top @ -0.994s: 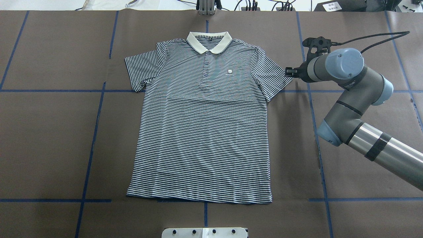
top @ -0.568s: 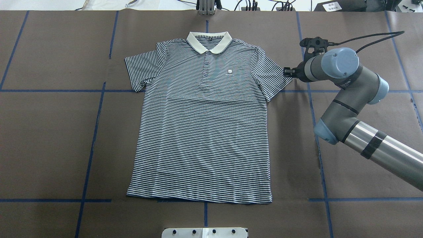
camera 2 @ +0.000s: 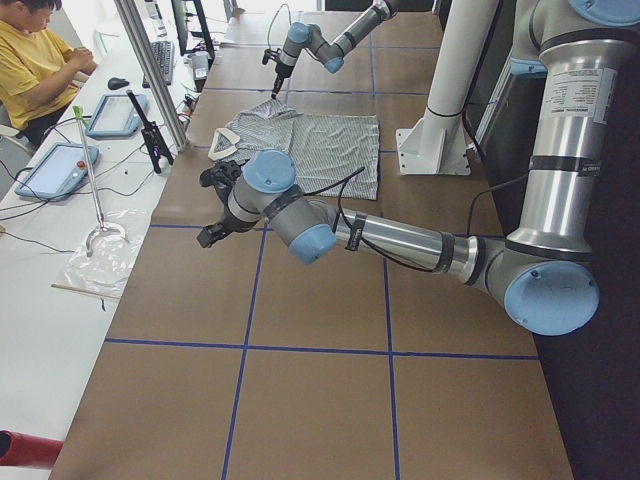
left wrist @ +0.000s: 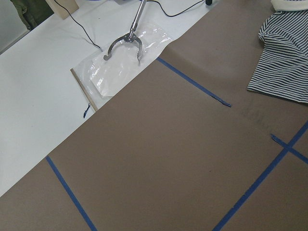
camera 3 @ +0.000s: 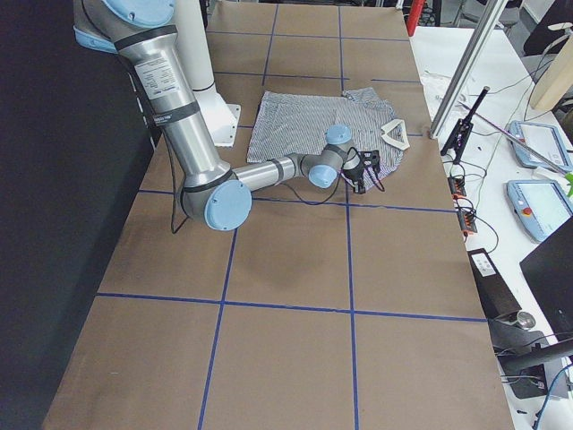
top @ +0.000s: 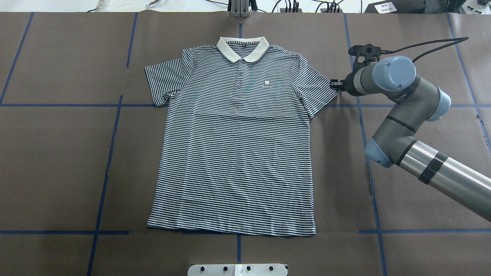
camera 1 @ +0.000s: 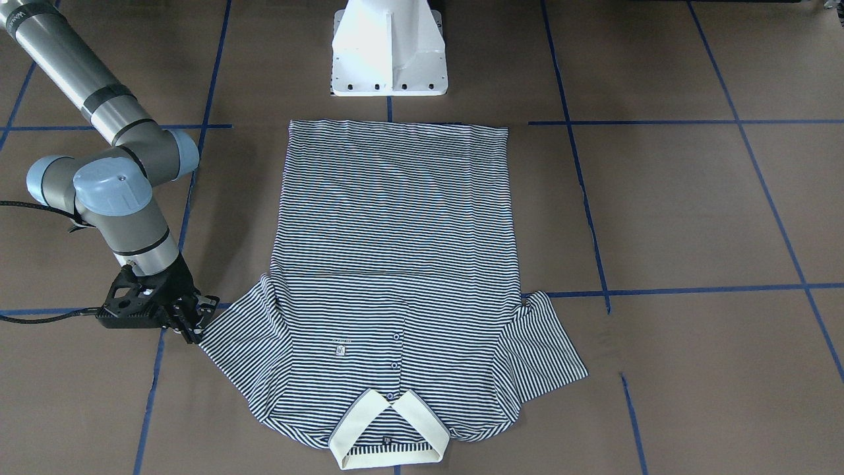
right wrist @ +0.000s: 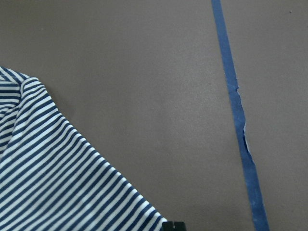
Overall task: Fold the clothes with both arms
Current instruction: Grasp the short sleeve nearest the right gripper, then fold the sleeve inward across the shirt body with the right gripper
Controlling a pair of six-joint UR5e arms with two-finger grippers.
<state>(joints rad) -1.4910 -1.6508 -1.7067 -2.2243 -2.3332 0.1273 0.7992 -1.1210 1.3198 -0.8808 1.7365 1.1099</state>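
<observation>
Polo shirt (top: 234,153): sleeve corner (right wrist: 139,207) just beside right jaws' tips.

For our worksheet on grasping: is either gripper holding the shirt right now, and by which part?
Cannot be told: the right gripper sits at a sleeve corner of the polo shirt, which lies flat. The left gripper hangs over bare table.

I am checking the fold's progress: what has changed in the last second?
The right arm's black two-finger end effector closed partway at the sleeve edge of the navy-and-white striped polo shirt. Whether it grips the sleeve cannot be told. The shirt stayed flat, in place.
</observation>
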